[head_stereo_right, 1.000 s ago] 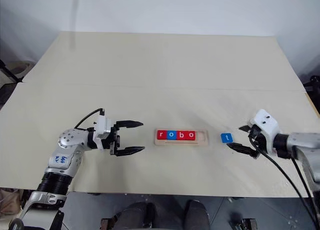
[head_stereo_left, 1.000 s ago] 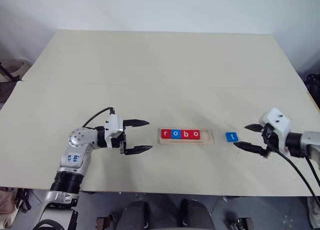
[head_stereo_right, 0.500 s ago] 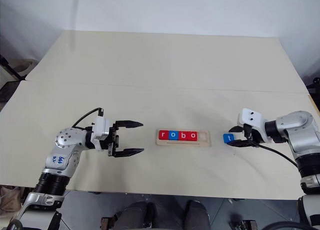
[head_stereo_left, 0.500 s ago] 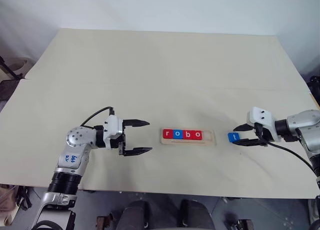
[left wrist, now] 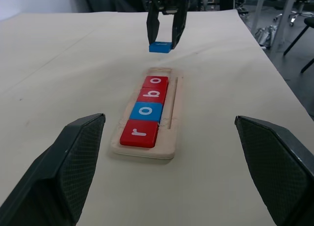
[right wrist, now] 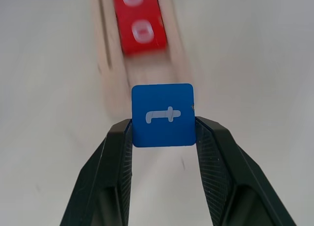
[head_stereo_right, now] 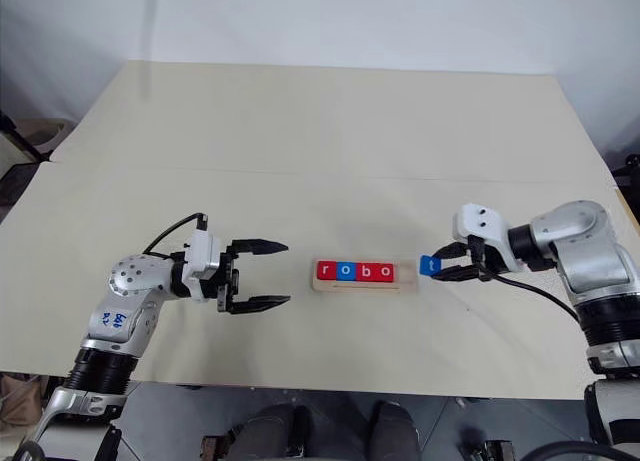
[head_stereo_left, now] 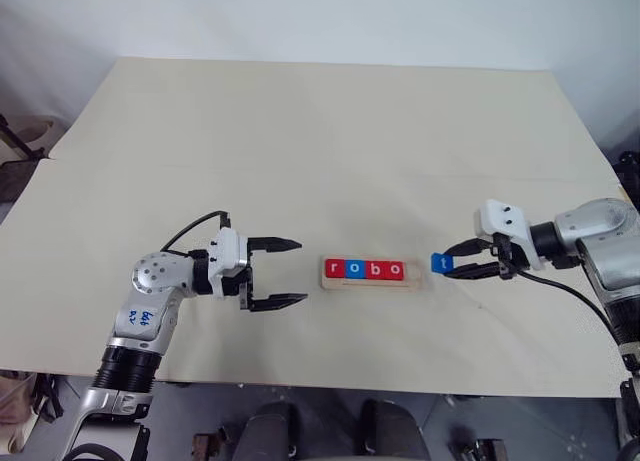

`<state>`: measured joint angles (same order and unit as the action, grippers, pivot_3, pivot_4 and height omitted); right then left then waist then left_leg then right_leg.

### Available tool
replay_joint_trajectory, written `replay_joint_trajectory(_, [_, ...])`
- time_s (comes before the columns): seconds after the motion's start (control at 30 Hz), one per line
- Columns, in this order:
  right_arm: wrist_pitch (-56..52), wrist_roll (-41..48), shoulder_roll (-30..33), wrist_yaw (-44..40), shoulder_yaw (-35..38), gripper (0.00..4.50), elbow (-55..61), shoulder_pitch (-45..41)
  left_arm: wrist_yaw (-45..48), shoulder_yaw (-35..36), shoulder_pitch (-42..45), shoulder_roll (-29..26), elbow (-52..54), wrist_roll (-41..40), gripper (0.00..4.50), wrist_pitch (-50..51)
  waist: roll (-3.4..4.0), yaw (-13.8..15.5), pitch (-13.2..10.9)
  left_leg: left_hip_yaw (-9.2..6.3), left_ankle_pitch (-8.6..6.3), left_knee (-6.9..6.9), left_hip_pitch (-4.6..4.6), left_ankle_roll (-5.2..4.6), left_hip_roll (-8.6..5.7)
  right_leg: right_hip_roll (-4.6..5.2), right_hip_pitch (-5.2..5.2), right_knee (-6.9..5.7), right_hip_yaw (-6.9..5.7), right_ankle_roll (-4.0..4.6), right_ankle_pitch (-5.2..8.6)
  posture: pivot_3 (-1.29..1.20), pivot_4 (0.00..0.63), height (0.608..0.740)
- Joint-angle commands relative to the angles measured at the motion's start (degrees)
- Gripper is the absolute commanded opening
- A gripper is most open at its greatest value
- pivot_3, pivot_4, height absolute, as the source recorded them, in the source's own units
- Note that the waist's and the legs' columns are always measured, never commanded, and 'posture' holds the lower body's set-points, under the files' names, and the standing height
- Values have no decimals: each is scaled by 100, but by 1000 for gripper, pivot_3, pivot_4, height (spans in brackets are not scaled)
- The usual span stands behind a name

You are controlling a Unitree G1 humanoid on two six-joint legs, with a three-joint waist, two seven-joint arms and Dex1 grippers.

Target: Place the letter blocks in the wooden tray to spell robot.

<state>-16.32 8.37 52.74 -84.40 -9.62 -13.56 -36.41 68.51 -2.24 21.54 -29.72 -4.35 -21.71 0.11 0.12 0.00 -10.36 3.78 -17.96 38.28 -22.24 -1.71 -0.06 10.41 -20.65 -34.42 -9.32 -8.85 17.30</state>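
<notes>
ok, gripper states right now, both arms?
Left gripper: open, holding nothing, beside the wooden tray.
Right gripper: shut on the blue t block, lifted just off the tray's free end.

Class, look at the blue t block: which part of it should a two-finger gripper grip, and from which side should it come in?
Grip the blue t block by two opposite side edges, approaching from the tray's open right end. It is flat and square, so parallel edges suit the fingers and leave the lettered face clear. The right gripper holds it this way now.
</notes>
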Motion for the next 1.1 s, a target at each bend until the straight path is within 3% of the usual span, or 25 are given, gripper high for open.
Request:
replay_joint_trajectory(0.03, [-199,-20,-122,26,-123,1459,269,-160,-58,23,-18,-12,300,-76,4500,39,0,3,0,0,0,0,0,0,0,0,0,0,0,0,0,0,150,740])
replay_joint_trajectory(0.6, [-4,-299,-433,66,-434,1459,-212,-383,-322,106,-234,-46,596,-97,4500,131,0,-3,0,0,0,-1,-1,0,-6,-1,-1,0,0,0,0,0,150,740])
replay_joint_trajectory(0.9, [-120,-191,-444,54,-356,4468,-176,-361,-331,99,-274,-42,575,-101,4500,87,0,-4,0,1,0,-1,-1,0,-6,-1,-2,0,0,0,0,0,150,740])
replay_joint_trajectory(1.1, [-83,-100,-280,95,-155,4468,-37,-296,-278,111,-274,-50,472,-96,4500,10,0,-3,0,1,0,-1,-1,0,-6,-1,-2,0,0,0,0,0,150,740])
